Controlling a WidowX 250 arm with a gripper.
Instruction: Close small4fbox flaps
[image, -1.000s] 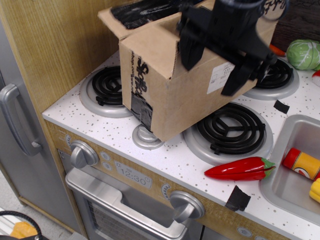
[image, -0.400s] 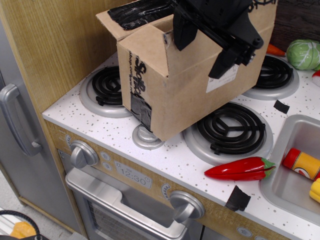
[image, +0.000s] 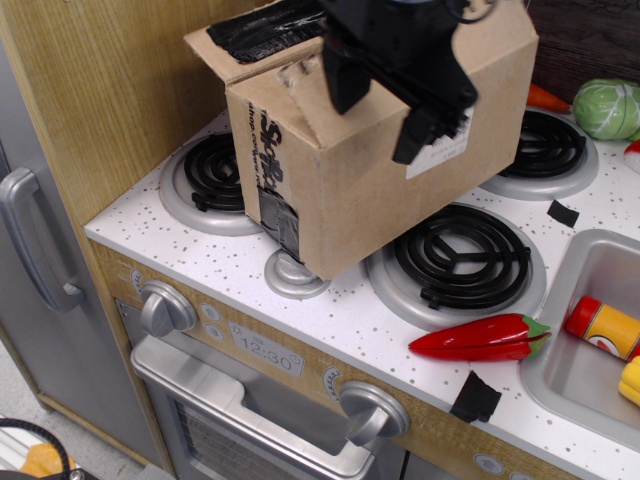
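Nearest, below the small4fbox (image: 370, 190): the stove's front edge with two silver knobs (image: 167, 308) and a clock panel (image: 266, 353); the oven handle (image: 250, 410) lies lower still.
Front right of the box: a red chili pepper (image: 480, 338) on speckled countertop (image: 340, 315), a black tape scrap (image: 476, 397) near the counter edge, and a sink (image: 590, 370) holding a red and yellow bottle (image: 605, 326).
Centre: the box stands on the stovetop, its near corner over a small silver disc (image: 290, 280), the front right burner (image: 460, 262) touching its right base and mostly uncovered, the left burner (image: 215, 175) partly hidden behind it.
Top of box: the black gripper (image: 385, 95) with fingers spread wide over the front rim, grasping nothing that can be seen. One of the flaps (image: 262, 32), covered in black tape, juts out leftward toward the wooden wall (image: 110, 100); the others cannot be made out.
Behind and right of the box: the rear burner (image: 555, 150) and a green vegetable (image: 605, 108).
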